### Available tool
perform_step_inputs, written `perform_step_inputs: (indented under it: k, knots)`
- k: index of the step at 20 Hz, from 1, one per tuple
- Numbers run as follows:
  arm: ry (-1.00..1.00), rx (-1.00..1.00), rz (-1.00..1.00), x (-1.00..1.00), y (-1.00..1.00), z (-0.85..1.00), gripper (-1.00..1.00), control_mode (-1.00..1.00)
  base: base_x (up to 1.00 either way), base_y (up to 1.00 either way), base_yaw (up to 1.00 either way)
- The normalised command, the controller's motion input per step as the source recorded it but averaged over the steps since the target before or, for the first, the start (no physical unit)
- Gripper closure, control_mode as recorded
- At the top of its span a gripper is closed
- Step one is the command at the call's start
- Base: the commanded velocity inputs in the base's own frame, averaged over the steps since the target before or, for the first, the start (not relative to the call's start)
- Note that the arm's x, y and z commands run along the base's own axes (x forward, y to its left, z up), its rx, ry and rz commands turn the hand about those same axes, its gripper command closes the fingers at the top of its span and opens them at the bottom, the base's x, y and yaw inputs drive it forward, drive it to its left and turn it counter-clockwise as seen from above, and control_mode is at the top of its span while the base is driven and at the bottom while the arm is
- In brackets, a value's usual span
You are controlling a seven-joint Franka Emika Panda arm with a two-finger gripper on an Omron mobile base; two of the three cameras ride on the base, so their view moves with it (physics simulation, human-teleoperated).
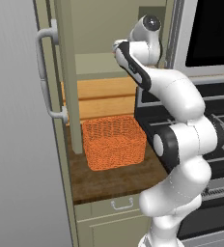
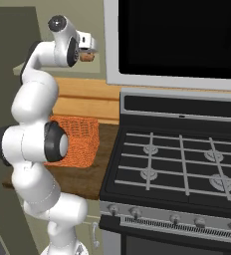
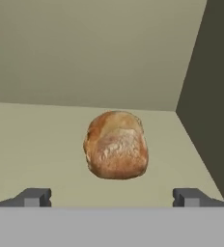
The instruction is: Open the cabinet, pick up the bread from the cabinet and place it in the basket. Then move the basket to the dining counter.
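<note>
The bread (image 3: pixel 116 144) sits on the pale shelf floor inside the cabinet (image 1: pixel 68 72), a rounded tan-brown loaf with a crusty top, close to the corner where the back wall meets a darker side wall. From the hand view it lies straight ahead of the gripper (image 3: pixel 113 198), between the lines of the two dark fingertips (image 3: pixel 34 197), which stand spread far wider than the loaf and are not touching it. In the right base view a bit of the loaf shows just past the end of the hand, up at shelf height. The cabinet door is swung open, its edge facing me in the left base view, with the long curved silver handle (image 1: pixel 46 72) on its outer face. The white arm (image 1: pixel 181 120) reaches up from the base and bends into the open cabinet. Below the shelf, the orange mesh basket (image 1: pixel 114 142) stands on the dark wood-grain countertop (image 1: pixel 114 181), well below the bread. To the right of the basket is the black gas stove (image 2: pixel 182 164) with its grates, and under the countertop a pale drawer (image 1: pixel 121 205) with a thin wire pull.
</note>
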Motion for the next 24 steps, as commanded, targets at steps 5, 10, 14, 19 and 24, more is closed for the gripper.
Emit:
perform_step_inputs:
  k: [5,10,14,19,24]
  knots:
    - [0.0,0.0,0.0,0.42,0.0,-0.18,-1.0,-1.0,0.0,0.0,0.0]
    - [0.01,0.0,0.0,0.46,0.05,-0.13,-1.0,-1.0,0.0,0.0,0.0]
    - [0.03,0.0,0.0,0.48,0.03,-0.04,-1.0,-1.0,0.0,0.0,0.0]
    - [0.04,0.0,0.0,0.43,0.0,-0.08,-1.0,-1.0,0.0,0.0,0.0]
    - [0.04,0.0,0.0,0.24,0.2,-0.3,1.0,-1.0,0.0,0.0,0.0]
